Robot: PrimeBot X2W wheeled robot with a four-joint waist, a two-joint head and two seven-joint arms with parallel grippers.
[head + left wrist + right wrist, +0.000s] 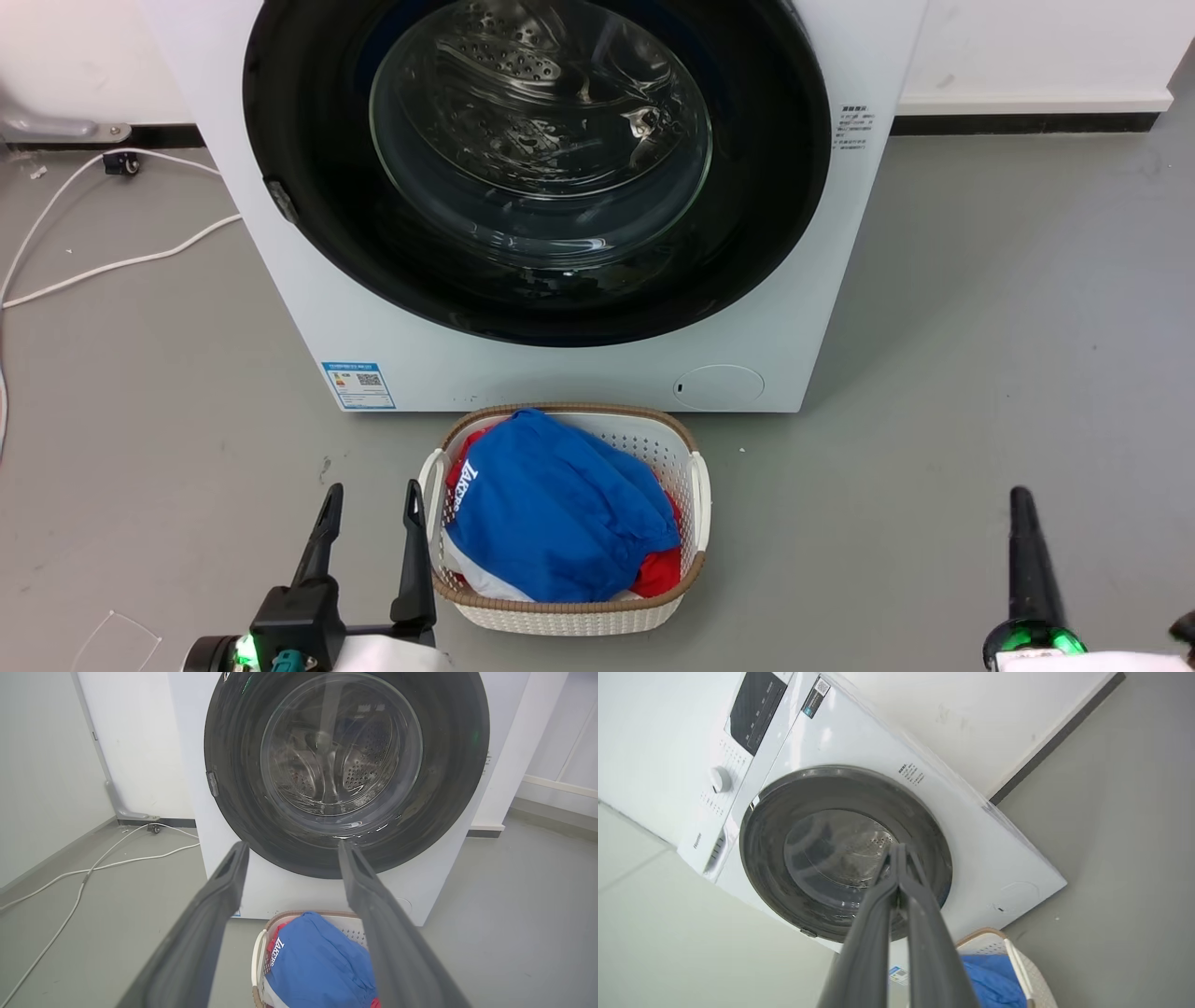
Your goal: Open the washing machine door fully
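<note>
laundry basket (702, 495) just before washing machine (308, 308) blocks low middle approach; floor (980, 373) open either side.

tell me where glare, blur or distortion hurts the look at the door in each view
Head view: sharp, but white glare streaks the glass of the washing machine door. Left wrist view: the open left claw is soft up close, and the sides of the washing machine lean. Right wrist view: tilted and hazy, the shut right claw crossing the glass.

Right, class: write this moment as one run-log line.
washing machine door: shut | left gripper: open, clear of door | right gripper: shut, empty | laundry basket: before door
</note>
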